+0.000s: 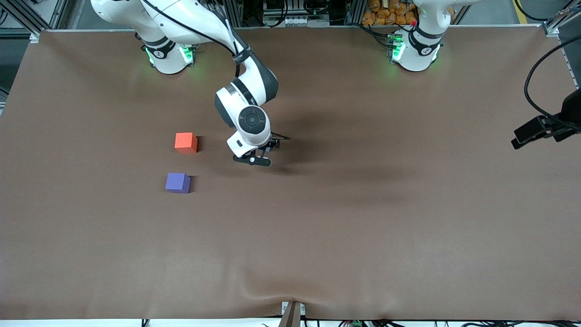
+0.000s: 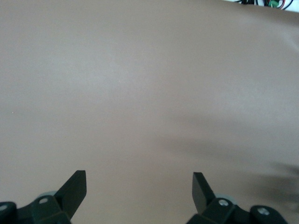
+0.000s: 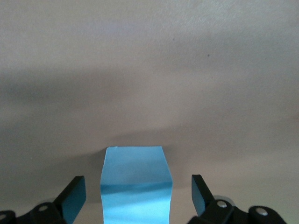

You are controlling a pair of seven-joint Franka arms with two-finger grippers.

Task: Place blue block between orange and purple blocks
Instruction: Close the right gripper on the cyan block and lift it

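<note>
Reaching out from its base, the right arm holds the right end effector (image 1: 257,159) low over the brown cloth-covered bench (image 1: 345,236), beside the small matte orange-red cube (image 1: 185,142) and toward the left arm's end of the bench from it. The small matte violet-purple cube (image 1: 177,182) sits nearer the front camera than the orange one, the two apart. The left end effector (image 1: 529,134) waits above the left arm's end of the bench.

In the left wrist view, the left end effector (image 2: 139,186) is spread wide over bare bench cloth (image 2: 149,93).

In the right wrist view, the right end effector (image 3: 138,189) is released, its fingers (image 3: 74,196) apart on either side of the small matte sky-blue cube (image 3: 135,186), not touching it. The cube rests on the bench, one flat face toward the camera; being a cube, it has no long axis.
</note>
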